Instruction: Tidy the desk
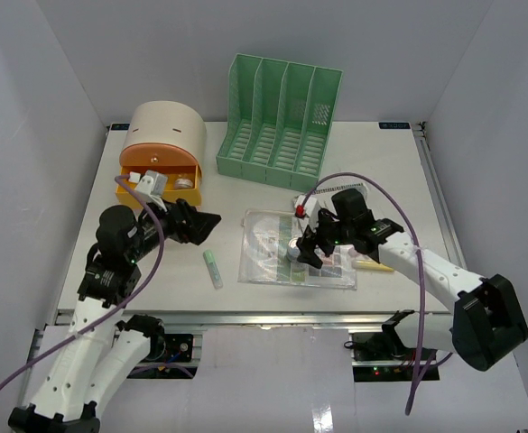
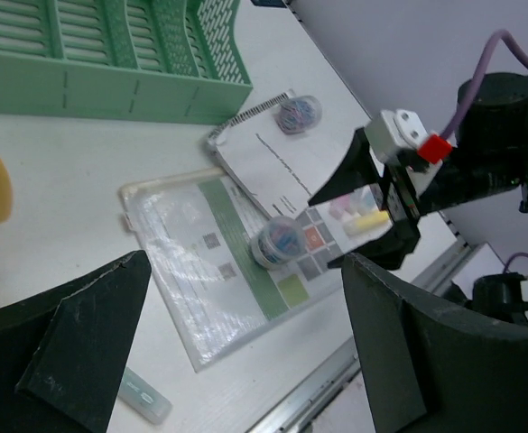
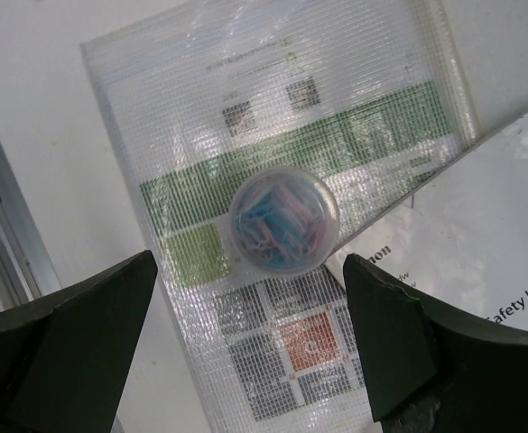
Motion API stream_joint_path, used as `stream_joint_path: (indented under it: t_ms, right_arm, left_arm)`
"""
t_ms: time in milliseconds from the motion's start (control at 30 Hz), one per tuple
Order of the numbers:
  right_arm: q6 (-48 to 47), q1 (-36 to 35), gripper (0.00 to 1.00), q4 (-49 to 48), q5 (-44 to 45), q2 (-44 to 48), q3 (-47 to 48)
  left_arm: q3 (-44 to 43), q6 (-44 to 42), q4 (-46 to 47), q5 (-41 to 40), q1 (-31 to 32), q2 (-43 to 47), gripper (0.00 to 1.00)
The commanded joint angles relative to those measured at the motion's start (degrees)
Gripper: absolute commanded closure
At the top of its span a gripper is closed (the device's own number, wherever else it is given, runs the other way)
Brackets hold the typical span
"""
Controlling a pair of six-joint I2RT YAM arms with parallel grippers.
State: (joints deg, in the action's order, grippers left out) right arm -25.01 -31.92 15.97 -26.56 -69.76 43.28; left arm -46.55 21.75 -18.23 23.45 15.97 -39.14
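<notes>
White desk (image 1: pixel 381 167) between pale grey walls (image 1: pixel 29 90)

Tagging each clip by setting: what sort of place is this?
Probably a walled-in robot test cell staged as an office workspace: a white desk with metal rail edges, a green file rack, and a tub of paper clips on a document pouch.

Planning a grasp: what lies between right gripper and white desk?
A round clear paper-clip tub on a transparent mesh document pouch, shown in right wrist view.
</notes>
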Motion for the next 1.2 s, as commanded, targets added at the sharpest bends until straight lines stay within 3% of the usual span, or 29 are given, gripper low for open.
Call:
stream_joint_path:
  t_ms: [0,367,633,867,1000,1167]
  right_arm:
    - [10.3,-6.3,0.1,-3.3,18.0,-2.2,5.2]
    - [12.7,-9.7,0.1,-4.7,24.0,-11.2,7.6]
    - [12.8,-9.8,0.02,-3.6,24.1,-15.7,9.1]
    - [10.8,-10.0,0.36,-2.0,18.8,-16.6,10.0]
    - [4.1,-10.4,0.72,3.6,14.1,-17.2,12.9]
    - [-10.6,-10.8,0.84,13.8,5.6,-17.2,23.2]
  left_arm:
    - [6.0,7.0,1.1,4.0,-0.1,6.4,0.02]
    - [11.0,9.0,-5.7,0.4,-0.1,16.8,0.02]
    - [12.4,9.0,-9.2,-1.2,-0.1,21.7,0.02]
    - [12.0,8.9,-10.4,-2.4,-0.1,23.8,0.02]
    - [9.9,8.4,-13.4,-4.4,-0.1,25.2,0.02]
    - [4.9,8.0,-18.1,-7.0,-0.1,27.8,0.02]
